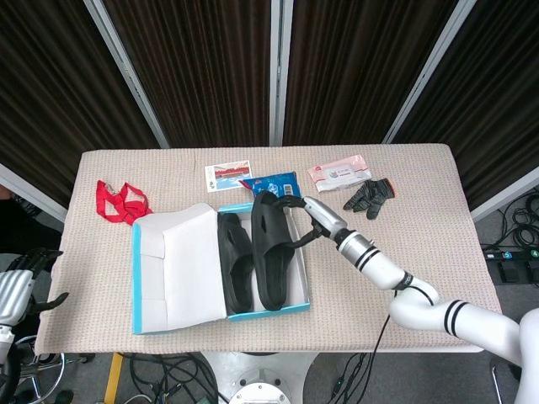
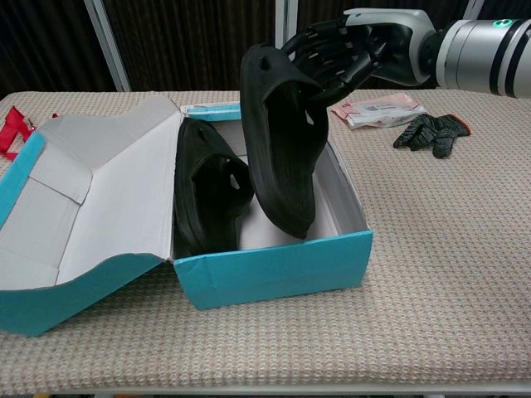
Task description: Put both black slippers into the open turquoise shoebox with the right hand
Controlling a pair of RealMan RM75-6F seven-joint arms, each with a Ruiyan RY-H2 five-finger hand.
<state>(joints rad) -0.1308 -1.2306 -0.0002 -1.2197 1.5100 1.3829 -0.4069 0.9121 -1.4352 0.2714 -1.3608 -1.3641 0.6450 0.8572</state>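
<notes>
Two black slippers (image 1: 234, 263) (image 1: 271, 252), one turquoise shoebox (image 1: 139, 286), one red strap (image 1: 118, 202), perhaps three packets (image 1: 338, 173), two hands (image 1: 313, 217) (image 1: 21, 286).

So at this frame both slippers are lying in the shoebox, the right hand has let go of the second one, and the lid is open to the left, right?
Not quite: the right hand has not let go. The chest view shows it gripping the second slipper by its upper end, tilted, with its lower end at about the height of the shoebox's rim. The first slipper is in the box and the lid is open to the left.
</notes>
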